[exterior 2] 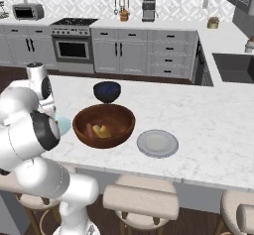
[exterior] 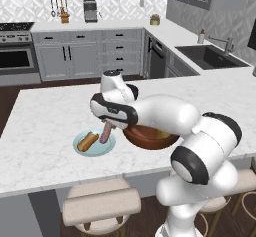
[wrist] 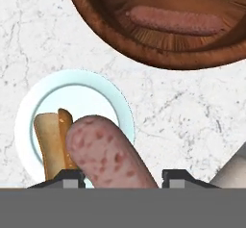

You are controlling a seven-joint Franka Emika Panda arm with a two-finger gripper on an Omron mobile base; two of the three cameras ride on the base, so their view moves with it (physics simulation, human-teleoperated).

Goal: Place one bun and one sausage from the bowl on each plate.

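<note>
Desk (exterior: 45,131): white marble island top carrying every task item; stools stand along its near edge.
Arm (exterior: 165,113): white, reaching from the lower right of the left base view across the bowl toward the light blue plate.
Bowl (exterior 2: 104,125): large, deep, reddish-brown wood, near the desk's front edge, between the two plates; in the left base view the arm covers much of it.
Bowl contents: one sausage in the bowl (wrist: 175,21) lies along the bottom, and a yellowish bun in the bowl (exterior 2: 102,131) rests just beside it.
Grey plate (exterior 2: 158,143): flat, round, to the right of the bowl in the right base view, close to it but apart; nothing lies on it.
Light blue plate (exterior: 80,143): round, on the other side of the bowl, near its rim.
Dark blue bowl (exterior 2: 107,91): smaller, behind the wooden bowl, apart from it.
End effector (exterior: 107,126): pointing down above the light blue plate, its fingers pinching the upper end of the held sausage.
Held sausage (exterior: 105,133): pinkish, speckled, hanging down over the plate; whether its lower end touches cannot be told.
Bun on the plate (exterior: 88,141): tan, split, lying on the light blue plate just beside the held sausage.
</note>
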